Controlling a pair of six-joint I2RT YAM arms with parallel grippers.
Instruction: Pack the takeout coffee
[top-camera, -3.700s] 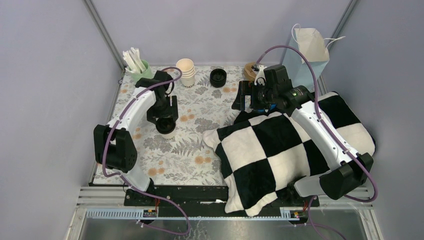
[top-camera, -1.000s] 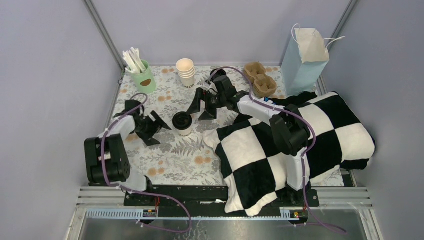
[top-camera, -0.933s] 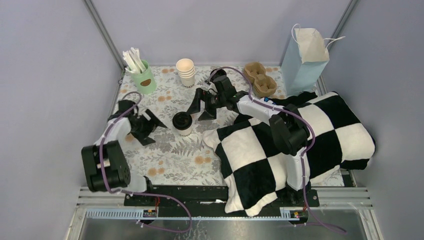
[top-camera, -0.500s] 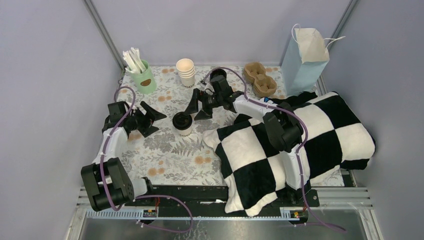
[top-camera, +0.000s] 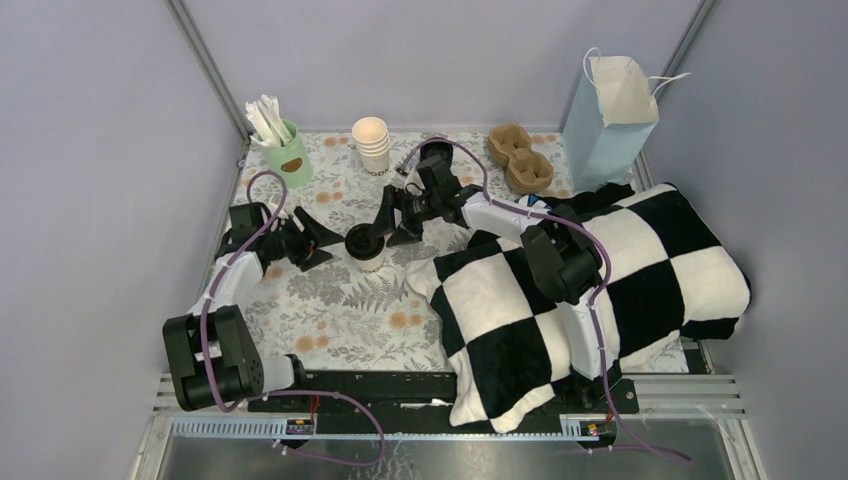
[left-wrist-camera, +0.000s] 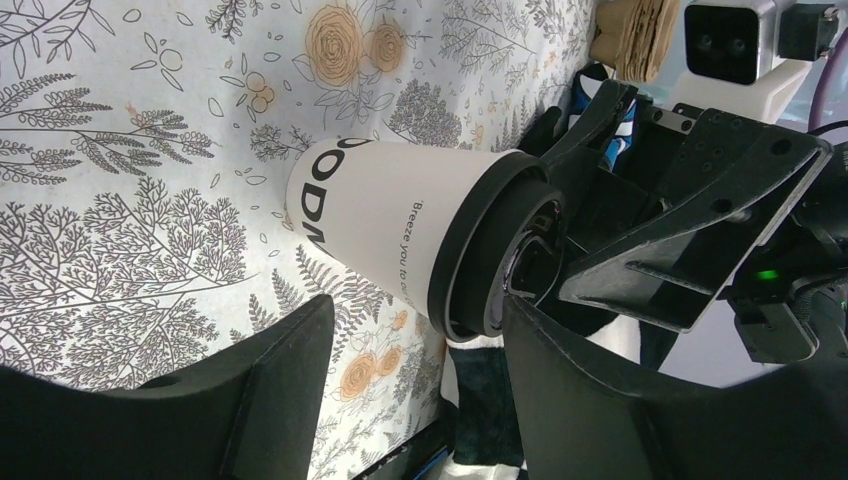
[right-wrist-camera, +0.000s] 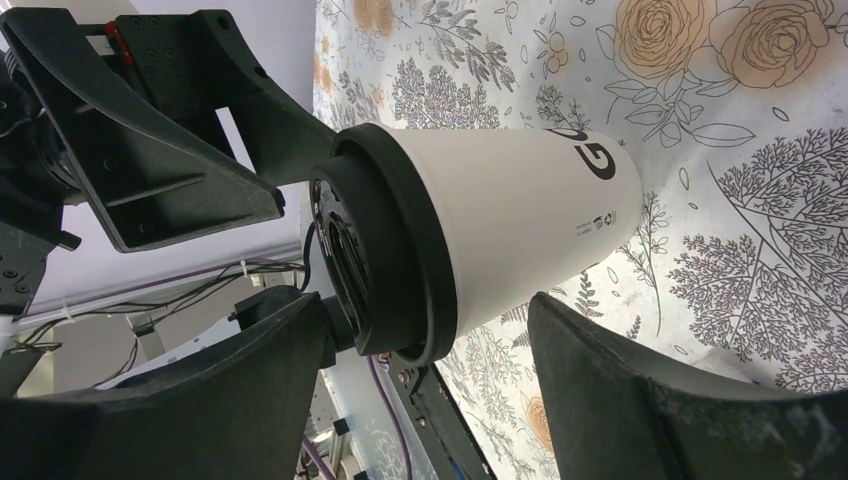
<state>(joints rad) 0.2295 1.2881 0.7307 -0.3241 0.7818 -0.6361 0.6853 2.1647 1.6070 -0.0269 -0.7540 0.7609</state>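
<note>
The takeout coffee (top-camera: 365, 246) is a cream paper cup with dark print and a black lid, standing upright on the floral mat. My left gripper (top-camera: 325, 241) reaches it from the left, and my right gripper (top-camera: 391, 228) from the right. Both are open, with fingers either side of the cup. In the left wrist view the cup (left-wrist-camera: 395, 235) lies just ahead of the left gripper (left-wrist-camera: 415, 395), its lid (left-wrist-camera: 495, 262) close to one finger. In the right wrist view the cup (right-wrist-camera: 520, 215) sits over the right gripper (right-wrist-camera: 430, 395), with gaps on both sides.
At the back stand a mint-green cup of white sticks (top-camera: 281, 150), a stack of cream cups (top-camera: 372, 146), a loose black lid (top-camera: 436, 150), a brown cup carrier (top-camera: 521, 158) and a blue paper bag (top-camera: 612, 115). A black-and-white checkered cushion (top-camera: 590, 290) covers the right side.
My left gripper has turned nearly in place. My right gripper has moved left around the cup. Both pairs of jaws have narrowed; the cup has moved right.
</note>
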